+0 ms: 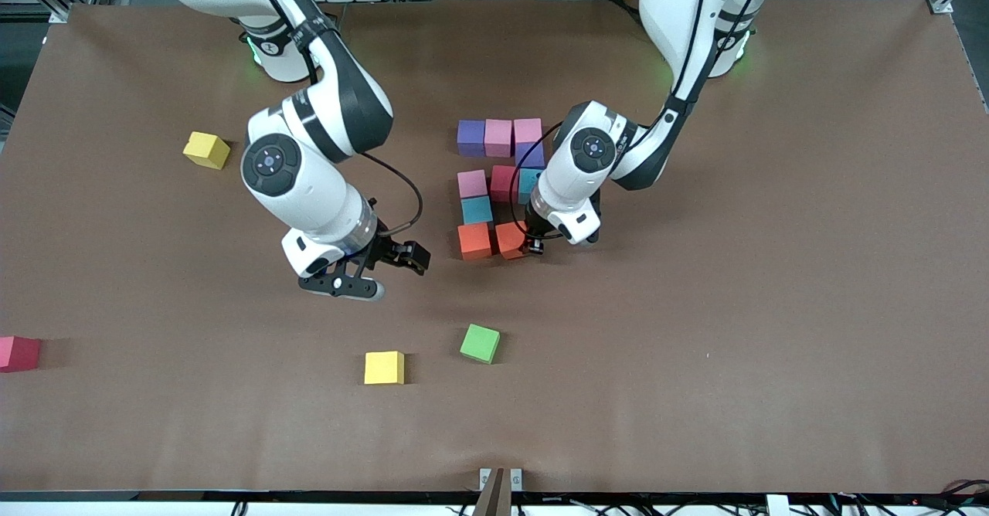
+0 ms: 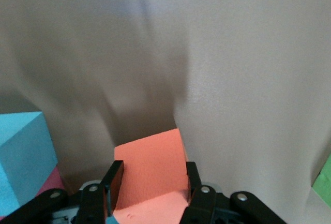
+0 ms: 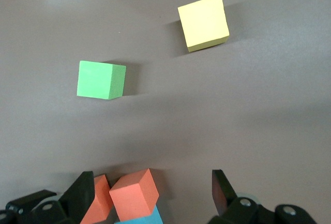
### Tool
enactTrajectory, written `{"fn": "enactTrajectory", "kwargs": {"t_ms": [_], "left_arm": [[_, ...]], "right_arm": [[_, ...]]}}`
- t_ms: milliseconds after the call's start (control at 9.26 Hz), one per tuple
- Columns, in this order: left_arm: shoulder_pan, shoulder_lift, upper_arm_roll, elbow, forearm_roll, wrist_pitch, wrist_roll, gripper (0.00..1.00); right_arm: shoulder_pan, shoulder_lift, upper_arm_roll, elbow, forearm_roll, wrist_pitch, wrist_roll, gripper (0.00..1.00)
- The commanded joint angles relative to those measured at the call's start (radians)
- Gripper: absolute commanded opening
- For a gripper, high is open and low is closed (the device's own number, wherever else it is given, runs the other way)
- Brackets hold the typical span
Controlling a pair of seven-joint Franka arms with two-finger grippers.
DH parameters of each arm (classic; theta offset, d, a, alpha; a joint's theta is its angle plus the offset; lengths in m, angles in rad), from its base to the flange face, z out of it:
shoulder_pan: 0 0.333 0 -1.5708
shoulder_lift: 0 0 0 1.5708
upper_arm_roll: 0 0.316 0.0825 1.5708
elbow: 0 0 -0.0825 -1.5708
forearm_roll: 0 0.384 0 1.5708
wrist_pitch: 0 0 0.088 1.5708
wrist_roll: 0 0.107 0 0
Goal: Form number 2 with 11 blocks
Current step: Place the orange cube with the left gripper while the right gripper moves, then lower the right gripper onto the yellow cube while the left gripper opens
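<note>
No brand, label or writing could be read on any cube or on either arm.

The blocks forming the number 2 (image 1: 498, 188) lay near the middle of the brown worktop (image 1: 773, 307), its long axis running from the robots' bases toward the front camera. The top row, nearest the bases, held a purple cube (image 1: 470, 137) and two pink cubes (image 1: 498, 137) side by side. Below came another purple cube (image 1: 533, 157), partly hidden by the left arm. The middle row showed a pink cube (image 1: 472, 184), a red cube (image 1: 502, 182) and a light blue cube (image 1: 528, 184). A second light blue cube (image 1: 477, 209) sat under the pink one, and the bottom row held an orange cube (image 1: 474, 240) with a second orange cube (image 1: 511, 239) touching it, slightly askew.

The left pincer (image 1: 533, 247) was clamped on that second orange cube, its fingers (image 2: 115, 182) pressing two flat sides.

The right pincer (image 1: 386, 265) hung with jaws apart and held nothing, over bare worktop beside the digit toward the right arm's end.

A green cube (image 1: 480, 343) and a yellow cube (image 1: 384, 368) lay loose nearer the camera. Another yellow cube (image 1: 206, 149) and a dark pink cube (image 1: 18, 353) lay well apart toward the right arm's end.
</note>
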Motion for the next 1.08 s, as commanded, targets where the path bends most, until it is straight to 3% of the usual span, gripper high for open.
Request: {"fn": "enactTrajectory", "kwargs": {"t_ms": [0,324,540,648,864,972], "left_arm": [[0.013,-0.037,-0.019,-0.065,-0.011,0.038,0.149,0.00],[0.133,-0.023,-0.127,-0.051,-0.020,0.039,0.239,0.00],[0.172,-0.011,-0.155,-0.036,-0.028,0.039,0.251,0.00],[0.174,0.012,-0.155,-0.005,-0.043,0.039,0.251,0.00],[0.174,0.053,-0.166,0.045,-0.059,0.037,0.250,0.00],[0.174,0.067,-0.174,0.059,-0.059,0.037,0.250,0.00]], "right_arm": [[-0.006,0.092,0.007,0.071,-0.017,-0.006,0.199,1.00],[0.009,0.161,0.007,0.120,-0.055,0.078,0.218,1.00],[0.028,0.224,0.007,0.207,-0.062,0.086,0.299,1.00],[0.046,0.244,0.007,0.235,-0.098,0.094,0.351,1.00],[0.095,0.333,0.009,0.345,-0.291,0.097,0.545,1.00],[0.120,0.367,0.007,0.376,-0.333,0.089,0.572,1.00]]}}
